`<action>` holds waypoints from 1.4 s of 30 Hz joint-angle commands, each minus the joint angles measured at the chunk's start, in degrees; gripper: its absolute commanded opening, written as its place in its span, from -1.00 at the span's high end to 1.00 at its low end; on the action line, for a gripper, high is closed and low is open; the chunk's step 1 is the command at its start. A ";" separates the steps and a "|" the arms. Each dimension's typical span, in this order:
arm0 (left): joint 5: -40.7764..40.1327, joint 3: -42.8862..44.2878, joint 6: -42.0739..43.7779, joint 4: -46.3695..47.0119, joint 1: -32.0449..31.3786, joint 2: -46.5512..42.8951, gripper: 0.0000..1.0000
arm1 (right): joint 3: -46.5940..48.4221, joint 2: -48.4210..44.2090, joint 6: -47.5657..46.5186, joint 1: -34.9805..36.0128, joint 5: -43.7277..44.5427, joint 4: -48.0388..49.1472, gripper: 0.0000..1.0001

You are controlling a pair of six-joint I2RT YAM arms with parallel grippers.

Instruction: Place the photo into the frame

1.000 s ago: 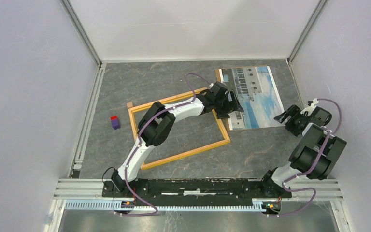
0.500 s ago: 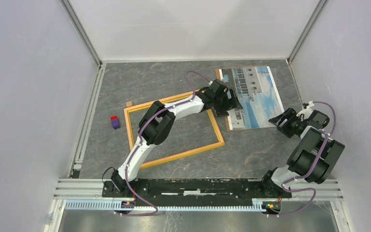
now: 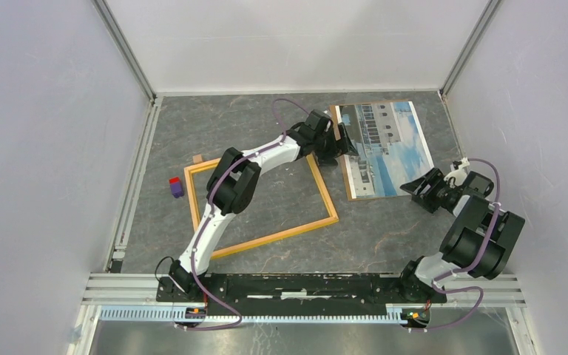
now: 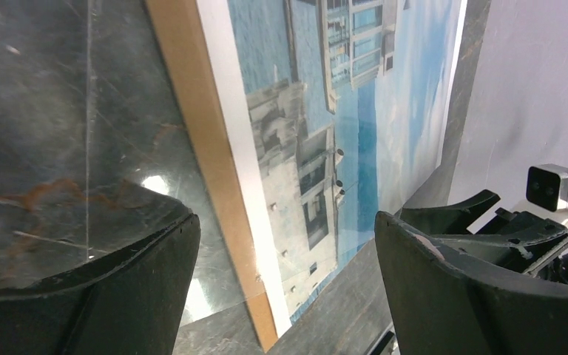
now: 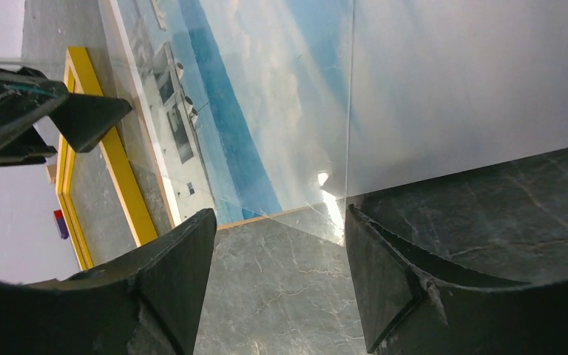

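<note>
On table, just right of frame: photo, flat, face up, on brown backing board, under clear sheet. At frame's far right corner, over photo edge nearest frame: left pincer, released, jaws wide, nothing gripped. Further right of frame, at photo's near right corner: right pincer, jaws apart, nothing gripped. Left of frame, just beside it: small red-and-purple block.
</note>
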 commanded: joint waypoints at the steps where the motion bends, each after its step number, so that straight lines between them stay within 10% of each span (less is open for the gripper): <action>1: 0.65 0.06 4.49 -2.49 0.67 2.83 -0.89 | -0.27 0.48 -1.24 1.12 1.00 0.33 -0.41; 8: -0.31 -0.93 3.44 -1.52 1.10 2.94 -0.90 | -1.02 -1.08 -5.14 1.15 9.07 -3.98 -0.51; 28: 0.47 -2.16 1.58 -0.79 1.24 2.91 -0.90 | -8.18 -6.67 16.89 1.59 -13.74 19.99 -0.39; 42: 1.75 -2.26 0.95 0.06 1.03 2.95 -0.89 | -7.67 0.01 24.78 6.74 -11.39 35.60 -0.28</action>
